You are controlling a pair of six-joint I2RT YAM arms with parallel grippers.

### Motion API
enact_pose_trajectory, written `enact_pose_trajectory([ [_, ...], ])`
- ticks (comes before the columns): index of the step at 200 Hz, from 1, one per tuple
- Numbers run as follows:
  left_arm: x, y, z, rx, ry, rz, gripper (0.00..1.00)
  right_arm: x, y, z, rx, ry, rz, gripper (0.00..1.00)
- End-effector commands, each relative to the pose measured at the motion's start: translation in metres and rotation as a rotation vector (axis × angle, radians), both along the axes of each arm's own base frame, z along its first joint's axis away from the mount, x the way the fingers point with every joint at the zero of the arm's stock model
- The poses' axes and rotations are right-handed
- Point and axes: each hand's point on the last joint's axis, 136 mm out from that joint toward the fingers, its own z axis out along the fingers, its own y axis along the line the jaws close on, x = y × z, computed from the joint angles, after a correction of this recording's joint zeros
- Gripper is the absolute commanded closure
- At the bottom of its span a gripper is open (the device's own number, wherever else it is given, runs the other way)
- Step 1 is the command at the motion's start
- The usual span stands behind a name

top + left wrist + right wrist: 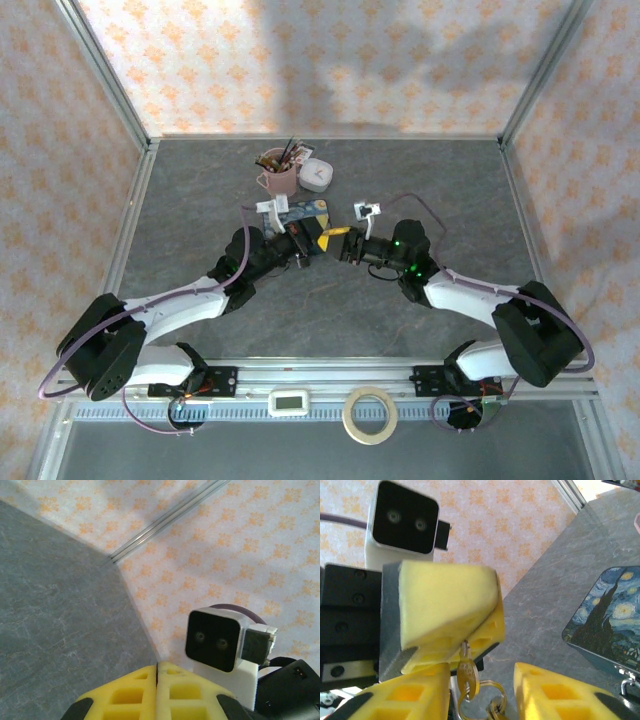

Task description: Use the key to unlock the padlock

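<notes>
- Pinching the key point(466, 672) in my left gripper point(462, 640): the yellow pads point(445, 605) are pressed together on its blade, and its head hangs out below them with a ring and more keys on it.
- Seen from my left wrist, those pads meet along one seam with no gap.
- My right gripper point(482, 680) has its fingers point(560, 697) wide apart, one on each side of the hanging key.
- From above, both grippers meet tip to tip over the middle of the table point(200, 200), above the tin's right edge.
- The tin lies flat with its Starry Night lid up, to the right of my right fingers in that wrist's view.
- A small silver hook point(626, 684) sits at the tin's near edge, too small for me to tell what it is.
- Behind the tin stand a pink mug point(280, 180) of brushes and a white box point(318, 173).
- A tape roll point(368, 413) and a white gadget point(290, 402) lie on the rail between my bases.
</notes>
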Motion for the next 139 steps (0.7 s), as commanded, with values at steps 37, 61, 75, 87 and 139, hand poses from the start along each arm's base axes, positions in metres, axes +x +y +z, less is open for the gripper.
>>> enact_pose_trajectory([
  [37, -0.007, 0.001, 0.020, -0.073, -0.047, -0.004, 1.00, 0.001, -0.005, 0.027, 0.063, -0.068, -0.012, 0.64],
  [61, -0.007, 0.001, 0.022, -0.079, -0.052, -0.008, 1.00, 0.000, -0.003, 0.020, 0.064, -0.046, 0.002, 0.74],
  [75, -0.008, 0.001, 0.024, -0.083, -0.053, -0.007, 1.00, 0.000, -0.002, 0.018, 0.070, -0.039, 0.009, 0.78],
  [87, -0.008, 0.001, 0.025, -0.086, -0.056, -0.005, 1.00, 0.000, -0.001, 0.016, 0.075, -0.033, 0.014, 0.82],
  [139, -0.009, 0.002, 0.026, -0.108, -0.050, 0.000, 1.00, 0.002, -0.001, 0.013, 0.077, -0.028, 0.008, 1.00],
])
